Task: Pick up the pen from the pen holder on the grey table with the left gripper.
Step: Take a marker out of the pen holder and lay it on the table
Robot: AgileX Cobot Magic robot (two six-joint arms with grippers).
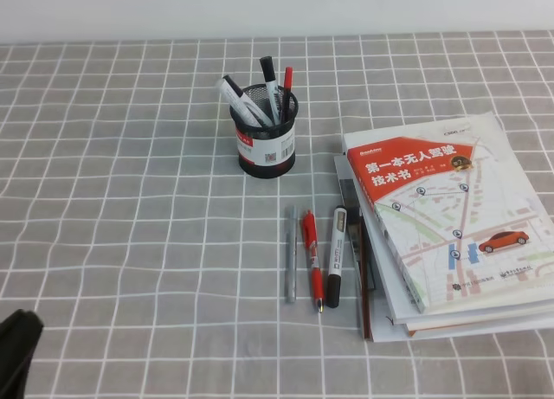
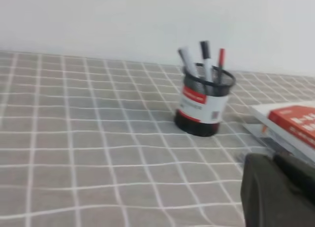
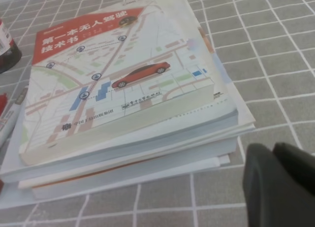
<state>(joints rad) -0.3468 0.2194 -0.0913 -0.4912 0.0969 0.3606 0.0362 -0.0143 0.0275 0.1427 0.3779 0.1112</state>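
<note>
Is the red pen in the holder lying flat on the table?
No, the red pen stands upright inside the pen holder, beside black-capped markers.

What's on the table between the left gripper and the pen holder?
Nothing: in the high view only bare grey table separates the left gripper from the pen holder.

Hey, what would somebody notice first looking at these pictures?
Probably the stack of books at right, its top cover showing a red title band and a street map. Next, the black mesh pen holder near the table's middle, bristling with markers and a red pen. Three more pens lie between them.
</note>
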